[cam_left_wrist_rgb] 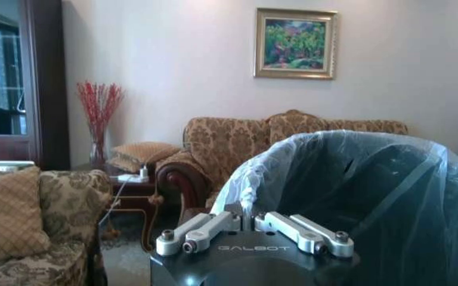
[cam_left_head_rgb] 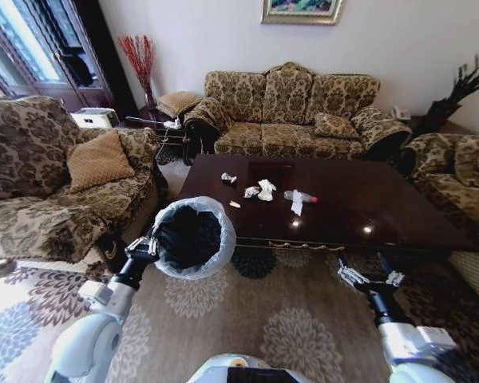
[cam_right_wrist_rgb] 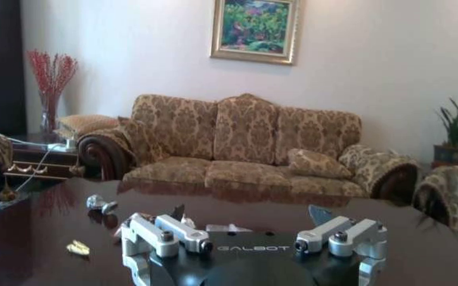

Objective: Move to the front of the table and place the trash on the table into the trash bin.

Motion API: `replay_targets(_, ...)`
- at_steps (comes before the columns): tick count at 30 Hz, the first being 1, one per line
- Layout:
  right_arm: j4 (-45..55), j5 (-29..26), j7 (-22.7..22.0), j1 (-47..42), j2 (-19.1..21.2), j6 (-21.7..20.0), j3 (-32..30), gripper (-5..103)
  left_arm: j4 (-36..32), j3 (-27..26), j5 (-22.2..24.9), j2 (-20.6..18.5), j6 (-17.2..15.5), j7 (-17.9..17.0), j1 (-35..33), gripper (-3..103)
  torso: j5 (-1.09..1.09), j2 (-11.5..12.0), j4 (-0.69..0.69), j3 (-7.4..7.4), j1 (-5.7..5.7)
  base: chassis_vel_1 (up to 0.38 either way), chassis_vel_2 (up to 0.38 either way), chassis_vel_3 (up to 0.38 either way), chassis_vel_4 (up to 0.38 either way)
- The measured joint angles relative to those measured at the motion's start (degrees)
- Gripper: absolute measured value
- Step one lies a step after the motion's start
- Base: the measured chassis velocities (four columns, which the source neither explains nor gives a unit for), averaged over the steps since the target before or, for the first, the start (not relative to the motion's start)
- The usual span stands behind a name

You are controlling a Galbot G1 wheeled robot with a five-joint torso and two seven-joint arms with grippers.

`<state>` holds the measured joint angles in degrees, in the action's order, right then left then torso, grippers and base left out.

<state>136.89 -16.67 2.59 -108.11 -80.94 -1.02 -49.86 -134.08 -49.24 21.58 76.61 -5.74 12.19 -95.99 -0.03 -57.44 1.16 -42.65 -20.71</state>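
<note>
On the table (cam_left_head_rgb: 359, 209), toward its left half, the trash (cam_left_head_rgb: 266, 190) lies in a loose cluster: one silvery wad at the far left, two crumpled white pieces side by side, one small yellowish scrap near the front edge, and one clear bottle with a red cap (cam_left_head_rgb: 301, 196) with a white strip against it. One trash bin (cam_left_head_rgb: 193, 237), lined with a translucent bag, is held off the floor at the table's front left corner by the left gripper (cam_left_head_rgb: 146, 246), its fingers clamped on the bag-covered rim. One right gripper (cam_left_head_rgb: 370, 278) hangs before the table's front edge, right of centre, fingers spread and holding nothing. Three patterned seats ring the table: a sofa (cam_left_head_rgb: 291, 112) behind, an armchair on each side.
</note>
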Motion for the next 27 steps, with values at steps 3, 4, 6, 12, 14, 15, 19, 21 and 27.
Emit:
replay_targets(3, 0.0, 0.2, 0.1, 0.0, 0.1, -0.1, 0.1, 100, 0.1, 0.0, -0.1, 0.2, 0.2, 0.3, -0.2, 3, 0.01, 0.0, 0.02, 0.01, 0.01, -0.191, 0.357, 0.332, -0.219)
replay_targets(4, 0.0, 0.2, 0.1, 0.0, 0.1, -0.1, 0.2, 100, 0.2, 0.0, -0.2, 0.3, 0.2, 0.4, -0.2, 3, 0.03, 0.0, 0.03, 0.0, 0.01, -0.178, 0.369, 0.332, -0.234)
replay_targets(6, 0.0, 0.4, 0.2, 0.0, 0.1, -0.2, 0.2, 100, 0.4, 0.1, -0.3, 0.3, 0.3, 0.9, -0.3, 3, -0.02, 0.0, 0.01, -0.01, -0.02, -0.224, 0.369, 0.372, -0.195)
replay_targets(12, -0.2, 0.4, 0.2, 0.1, 0.2, -0.7, 0.4, 100, 0.7, 0.5, -0.6, 0.3, 0.9, 1.0, -0.3, 3, 0.02, 0.0, 0.04, -0.01, -0.04, -0.191, 0.361, 0.371, -0.191)
replay_targets(14, -0.7, 0.4, 0.2, 0.4, 0.3, -1.2, 0.5, 100, 0.8, 0.7, -0.8, 0.3, 1.2, 1.1, -0.3, 3, -0.01, 0.0, 0.02, -0.03, -0.09, -0.073, 0.147, 0.169, -0.043)
replay_targets(15, -0.7, 0.4, 0.2, 0.4, 0.3, -1.2, 0.5, 100, 0.8, 0.7, -0.8, 0.3, 1.2, 1.1, -0.3, 3, -0.01, 0.0, 0.02, -0.03, -0.09, -0.073, 0.107, 0.079, -0.043)
replay_targets(19, -2.3, 0.1, -0.1, 1.8, 0.7, -2.5, 1.3, 100, 0.8, 1.0, -1.0, 0.2, 2.0, 1.8, -0.1, 3, 0.01, 0.0, 0.0, 0.0, -0.02, -0.009, 0.027, 0.02, -0.003)
replay_targets(21, -2.8, -0.1, -0.4, 2.3, 0.9, -3.0, 1.6, 100, 0.8, 1.0, -1.0, 0.1, 2.1, 1.8, -0.1, 3, 0.02, 0.0, 0.0, 0.03, 0.06, -0.006, -0.048, -0.055, -0.018)
replay_targets(27, -3.5, -0.3, -0.4, 3.8, 1.5, -3.5, 2.1, 100, 0.4, 0.8, -0.8, 0.0, 2.1, 1.8, -0.2, 3, 0.02, 0.0, 0.01, 0.03, 0.09, 0.05, -0.053, -0.059, 0.037)
